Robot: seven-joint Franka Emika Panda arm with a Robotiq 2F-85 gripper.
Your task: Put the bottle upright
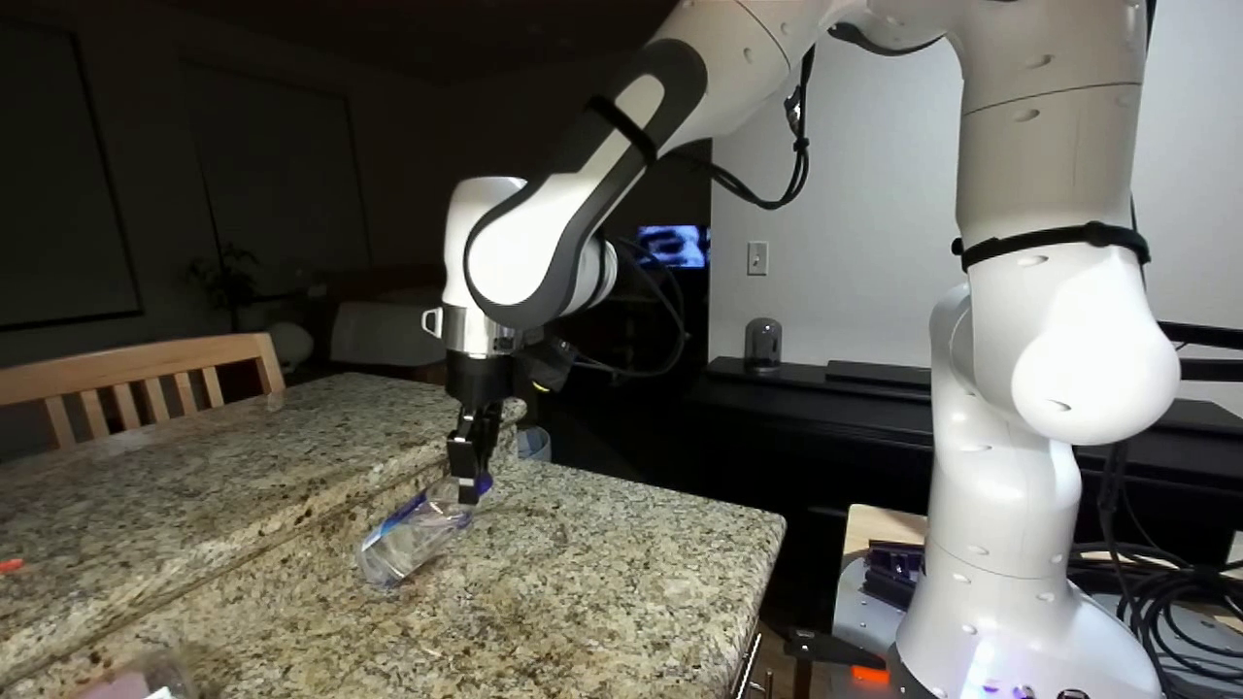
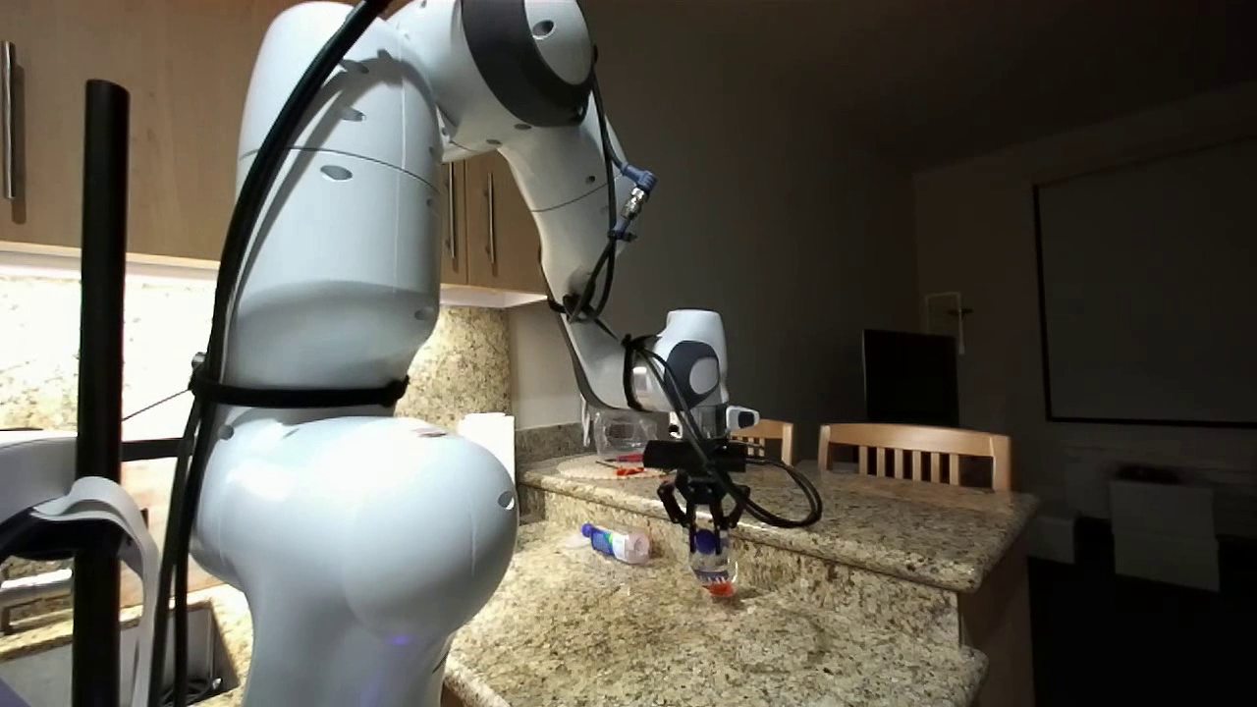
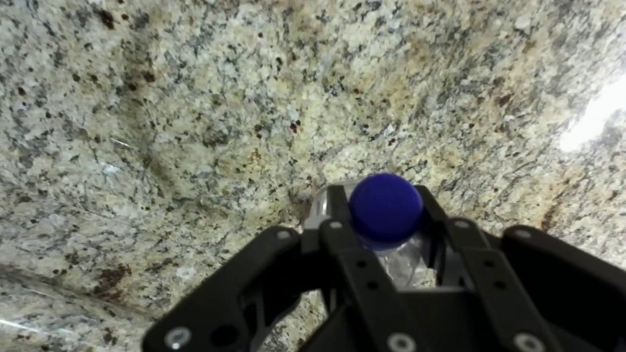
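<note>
The bottle is clear plastic with a blue cap and a blue label. It shows in both exterior views point(image 1: 416, 540) point(image 2: 715, 566), tilted, cap end up and base low over the granite counter. I cannot tell whether the base touches the counter. A red-orange patch shows at its lower end. My gripper point(image 1: 470, 483) point(image 2: 709, 532) points down with its fingers around the bottle's neck, just under the cap. In the wrist view the blue cap point(image 3: 386, 210) sits between the two fingertips point(image 3: 382, 198), facing the camera. Most of the body is hidden behind the fingers there.
A second bottle point(image 2: 617, 543) with a blue cap lies on the counter by the raised ledge point(image 2: 864, 525). The ledge wall runs close behind the held bottle. Small red things point(image 2: 628, 470) lie on the ledge. The counter's edge point(image 1: 777, 544) is towards the robot base.
</note>
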